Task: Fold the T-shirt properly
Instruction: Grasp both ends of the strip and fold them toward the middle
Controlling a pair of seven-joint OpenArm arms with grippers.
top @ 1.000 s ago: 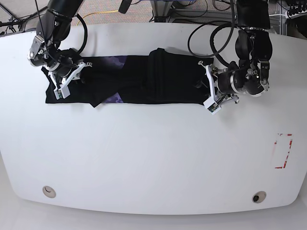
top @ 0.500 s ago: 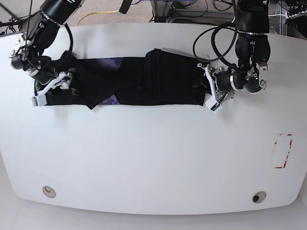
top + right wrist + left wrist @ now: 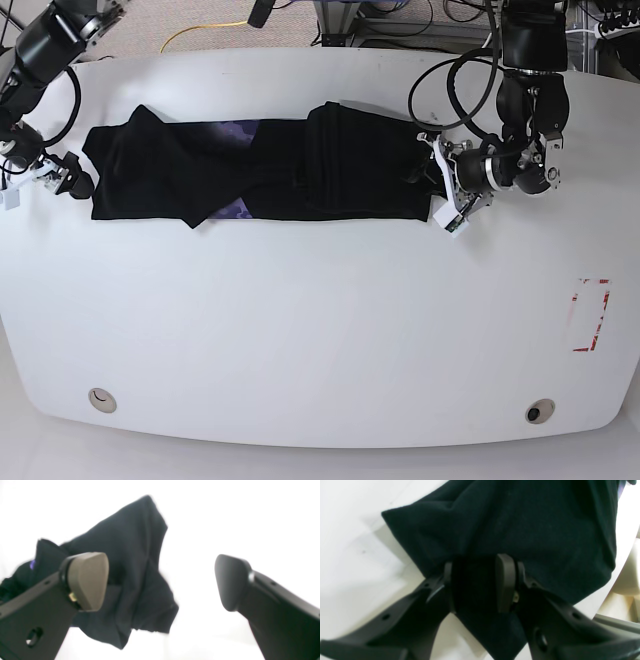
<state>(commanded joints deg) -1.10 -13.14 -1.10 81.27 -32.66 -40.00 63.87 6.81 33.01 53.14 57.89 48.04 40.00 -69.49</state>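
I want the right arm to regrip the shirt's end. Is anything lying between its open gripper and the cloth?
Nothing visible does. The right gripper hangs open beside the T-shirt end, with only bare white table between them. The left gripper is already shut on the opposite end.

The base view looks straight down on the table (image 3: pixel 320 330); both wrist views sit close (sharing the T-shirt (image 3: pixel 250 170)).

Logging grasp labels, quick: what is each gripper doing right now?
Left gripper: shut on the soft black cloth T-shirt.
Right gripper: open, holding nothing.
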